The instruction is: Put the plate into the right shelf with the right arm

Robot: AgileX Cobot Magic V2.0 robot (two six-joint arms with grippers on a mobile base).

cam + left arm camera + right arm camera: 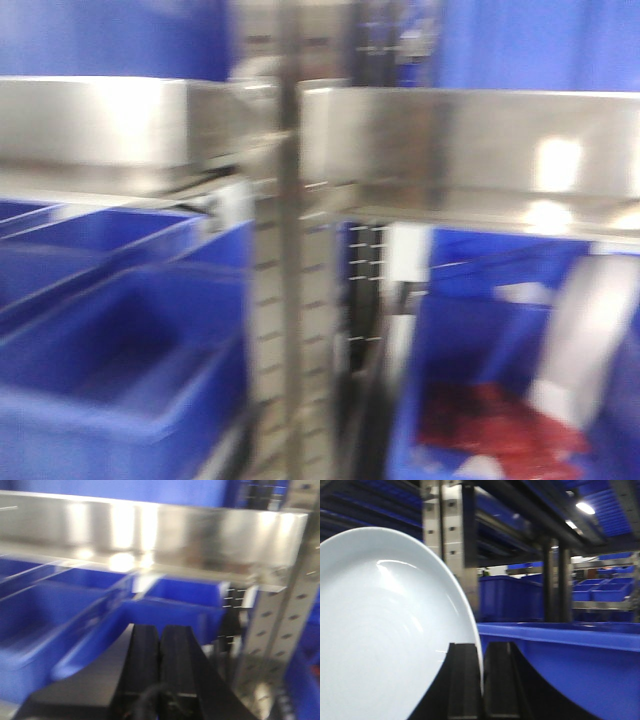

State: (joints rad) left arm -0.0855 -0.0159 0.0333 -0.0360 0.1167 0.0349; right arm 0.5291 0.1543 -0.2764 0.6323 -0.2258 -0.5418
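- The plate [385, 630] is being held on edge by the right gripper [481, 652], its rim being pinched between the two black fingers [464, 680] in the right wrist view.
- The plate's hollow white face is being turned toward the camera at the left of that view, and a streak of light is being reflected near its upper part.
- The plate is being held in the air just in front of the right shelf [451, 545], whose hole-punched steel upright is being seen right behind the plate's upper edge. Whether the two are touching cannot be told.
- A large blue bin [580, 665] is being seen just beside the right gripper, on its right, with its rim running across the view.
- More blue bins are being seen farther back on other racks.
- In the front view, which is being blurred throughout, the right shelf's broad front rail [470, 140] is being seen across the upper right.
- A second blue bin [450, 340] holding red contents [490, 420] is being seen beneath that rail.
- A pale white shape [590, 330] is being seen leaning over the second blue bin. Whether it is the plate cannot be told.
- The left gripper [160, 632] is being held closed, its fingers being pressed together with nothing between them.
- It is being held low before another shiny steel rail [150, 530] with blue bins beneath it.
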